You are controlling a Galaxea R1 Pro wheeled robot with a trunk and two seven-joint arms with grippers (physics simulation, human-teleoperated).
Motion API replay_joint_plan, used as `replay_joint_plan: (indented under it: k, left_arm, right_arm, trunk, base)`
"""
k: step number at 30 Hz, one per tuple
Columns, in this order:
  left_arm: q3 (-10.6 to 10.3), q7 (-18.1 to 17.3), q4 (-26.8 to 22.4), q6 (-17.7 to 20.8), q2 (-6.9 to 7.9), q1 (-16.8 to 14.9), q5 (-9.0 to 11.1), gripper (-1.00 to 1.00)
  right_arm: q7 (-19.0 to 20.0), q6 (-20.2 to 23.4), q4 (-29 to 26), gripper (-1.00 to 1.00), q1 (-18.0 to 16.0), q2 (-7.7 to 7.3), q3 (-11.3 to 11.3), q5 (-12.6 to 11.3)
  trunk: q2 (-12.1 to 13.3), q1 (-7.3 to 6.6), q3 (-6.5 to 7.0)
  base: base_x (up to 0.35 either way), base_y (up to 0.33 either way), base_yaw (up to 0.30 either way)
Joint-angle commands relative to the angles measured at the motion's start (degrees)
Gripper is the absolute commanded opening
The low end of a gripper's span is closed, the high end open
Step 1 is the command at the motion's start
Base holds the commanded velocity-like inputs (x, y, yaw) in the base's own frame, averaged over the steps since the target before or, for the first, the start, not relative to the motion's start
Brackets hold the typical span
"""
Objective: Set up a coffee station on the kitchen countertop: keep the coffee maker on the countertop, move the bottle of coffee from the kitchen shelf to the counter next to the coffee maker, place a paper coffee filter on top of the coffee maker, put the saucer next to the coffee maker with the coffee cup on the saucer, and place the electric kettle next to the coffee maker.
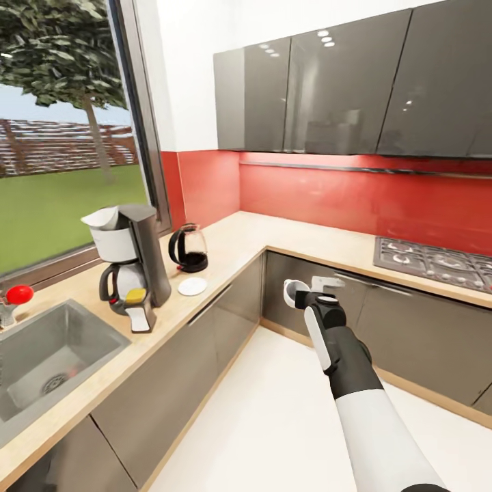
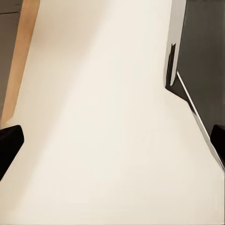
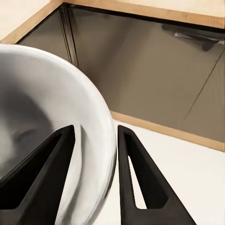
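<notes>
A long pale beige wood-look kitchen countertop (image 1: 287, 239) wraps the corner over glossy grey cabinets, below a red backsplash (image 1: 355, 198). A steel sink (image 1: 48, 352) is set into its near end. Beside the sink stands the tall dark grey coffee maker (image 1: 133, 263) with a white carafe, and a small dark bottle of coffee with a yellow cap (image 1: 135, 298) sits at its base. Just beyond it stands the rounded glass electric kettle with a black handle (image 1: 188, 249), and near the kettle's base lies the small flat white saucer (image 1: 193, 286). Out over the floor, well apart from the counter items, the right gripper (image 1: 301, 294) pinches the rim of the white coffee cup (image 3: 51, 126), one black finger inside, one outside. The left gripper's dark fingertips (image 2: 9, 143) are spread wide over pale floor.
</notes>
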Motion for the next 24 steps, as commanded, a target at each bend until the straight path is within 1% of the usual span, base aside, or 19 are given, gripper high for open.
replay_joint_plan:
  k: [1, 9, 18, 24]
  left_arm:
    - [-0.16, 0.13, 0.03, -0.20, 0.00, -0.03, 0.18, 1.00]
    - [0.08, 0.14, 0.03, -0.24, 0.00, -0.03, 0.20, 1.00]
    - [-0.05, 0.16, -0.02, -0.44, 0.00, -0.03, 0.20, 1.00]
    - [-0.06, 0.17, -0.13, -0.51, 0.00, -0.03, 0.20, 1.00]
  right_arm:
    - [-0.46, 0.19, -0.05, -1.00, -0.05, 0.00, 0.07, -0.39]
    - [-0.48, 0.27, -0.05, -1.00, -0.05, 0.00, 0.10, -0.40]
    - [-0.45, 0.28, -0.05, -1.00, -0.05, 0.00, 0.12, -0.40]
    - [-0.47, 0.28, 0.03, -1.00, -0.05, 0.00, 0.12, -0.40]
  trunk:
    - [-0.11, 0.06, -0.11]
    - [-0.11, 0.06, -0.11]
    - [-0.11, 0.06, -0.11]
    - [-0.11, 0.06, -0.11]
  base:
    - [0.296, -0.137, 0.260]
    - [0.294, -0.131, 0.273]
    - [0.326, -0.018, 0.277]
    - [0.055, 0.000, 0.277]
